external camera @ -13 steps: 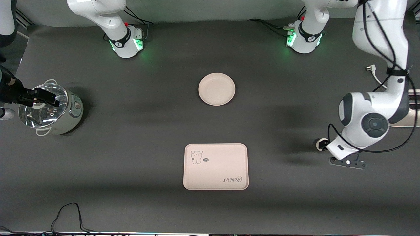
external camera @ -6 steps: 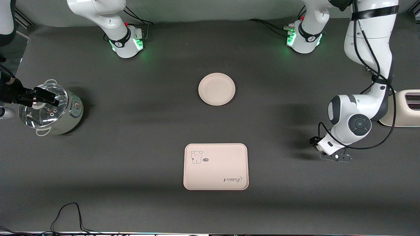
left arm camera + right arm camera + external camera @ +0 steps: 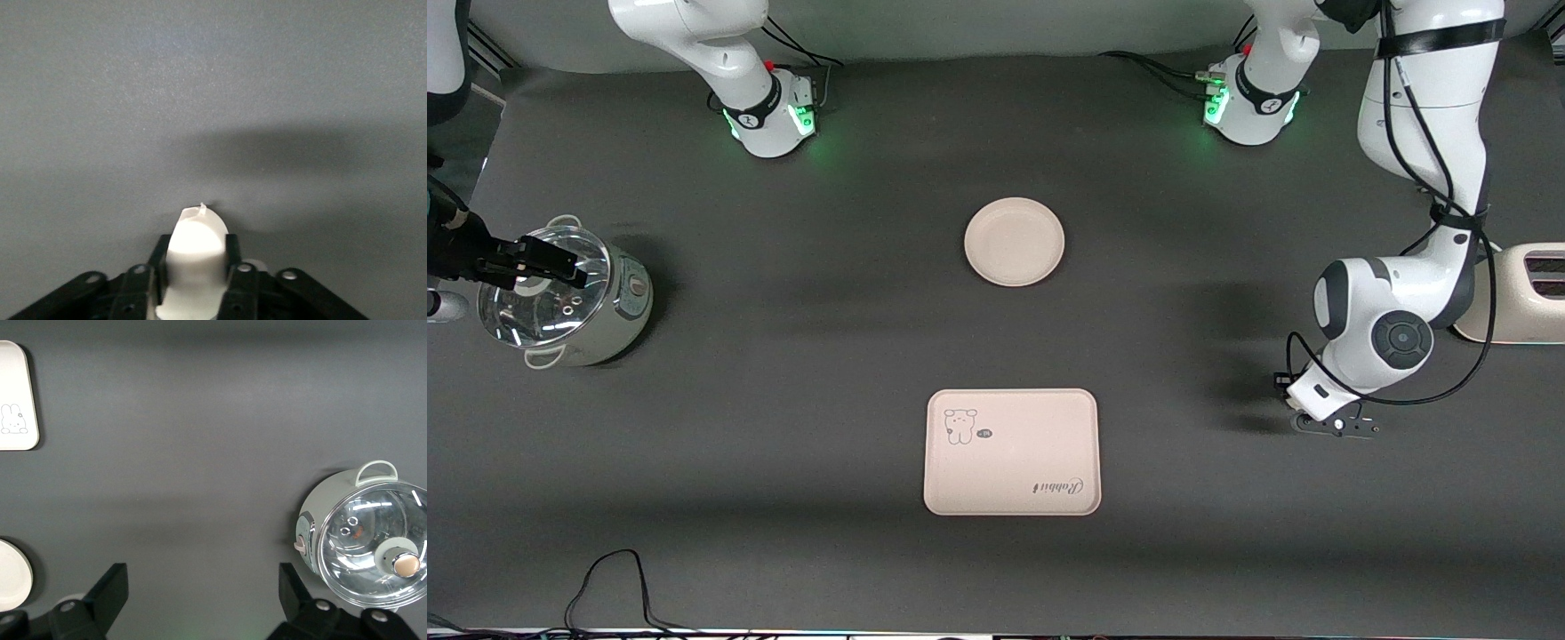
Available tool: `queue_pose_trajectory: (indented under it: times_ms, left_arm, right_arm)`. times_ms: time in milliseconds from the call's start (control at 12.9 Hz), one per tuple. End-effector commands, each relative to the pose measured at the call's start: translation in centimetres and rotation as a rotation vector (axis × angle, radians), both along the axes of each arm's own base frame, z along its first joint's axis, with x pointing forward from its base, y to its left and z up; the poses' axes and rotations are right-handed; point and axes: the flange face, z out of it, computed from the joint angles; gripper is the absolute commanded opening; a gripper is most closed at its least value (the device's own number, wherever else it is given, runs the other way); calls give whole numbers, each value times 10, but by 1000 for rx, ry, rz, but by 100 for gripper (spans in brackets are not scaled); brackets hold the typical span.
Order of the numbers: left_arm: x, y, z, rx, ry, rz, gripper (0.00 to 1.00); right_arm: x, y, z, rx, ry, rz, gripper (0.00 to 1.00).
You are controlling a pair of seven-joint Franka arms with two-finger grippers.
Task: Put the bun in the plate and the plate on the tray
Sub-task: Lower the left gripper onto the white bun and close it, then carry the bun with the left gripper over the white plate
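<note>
Left pincer (image 3: 198,280): clamped on bun (image 3: 197,247), toward the left arm's end from tray (image 3: 1011,452).
Right pincer (image 3: 200,600): spread wide, above pot (image 3: 560,298).
Plate (image 3: 1014,241): empty, off tray; both placements remain.

Table: dark grey mat (image 3: 783,462) covering the whole top, matte, with soft shadows.
Wall: pale strip (image 3: 996,22) along the table's edge by the bases.
Light: even, from overhead.

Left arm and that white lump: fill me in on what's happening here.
The left claw is shut on the bun, over bare table toward the left arm's end. The plate sits empty mid-table, and the tray, nearer the front camera, is empty too. The right claw waits open above a glass-lidded pot.
</note>
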Motion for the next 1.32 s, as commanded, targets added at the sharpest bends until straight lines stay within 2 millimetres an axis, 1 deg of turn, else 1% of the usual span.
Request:
queue_pose_trajectory:
  times_ms: [0, 78, 155, 233, 388, 466, 543, 621, 699, 776, 854, 932, 1009, 1087, 1164, 1242]
  left_arm:
    - [1, -3, 23, -19, -10, 2, 0]
    - [3, -6, 43, -27, -16, 2, 0]
    - [6, -10, 72, -38, -21, 0, 0]
    - [7, -23, 106, -57, -8, -13, 0]
    - [8, -49, 185, -82, 38, -48, 0]
    - [9, -67, 229, -90, 59, -73, 0]
    - [6, -87, 267, -96, 102, -92, 0]
    - [-2, -109, 292, -98, 142, -63, 0]
    - [-16, -143, 309, -104, 148, -23, 0]
    - [-29, -175, 319, -109, 140, 11, 0]
    - [-44, -213, 318, -125, 152, 60, 0]
    - [-59, -251, 316, -163, 165, 157, 0]
    - [-77, -289, 309, -182, 168, 206, 0]
    - [-96, -324, 296, -192, 168, 223, 0]
    - [-112, -350, 280, -200, 170, 259, 0]
    - [-133, -379, 255, -201, 183, 285, 0]
  right_arm:
    - [-7, -3, 2, -17, -4, 21, 100]
    - [-7, -3, 2, -17, -6, 21, 100]
    - [-7, -3, 2, -17, -6, 21, 100]
    - [-7, -3, 2, -17, -6, 21, 100]
    - [-7, -3, 2, -17, -7, 22, 100]
    - [-7, -3, 2, -17, -7, 22, 100]
    - [-7, -3, 2, -17, -7, 21, 100]
    - [-7, -3, 2, -17, -7, 22, 100]
    - [-7, -3, 1, -17, -6, 21, 100]
    - [-7, -3, 1, -17, -6, 21, 100]
    - [-7, -3, 1, -17, -6, 21, 100]
    - [-7, -4, 1, -17, -6, 21, 100]
    - [-7, -3, 1, -17, -6, 22, 100]
    - [-7, -3, 1, -17, -6, 22, 100]
    - [-7, -3, 1, -17, -6, 22, 100]
    - [-7, -4, 1, -17, -4, 21, 100]
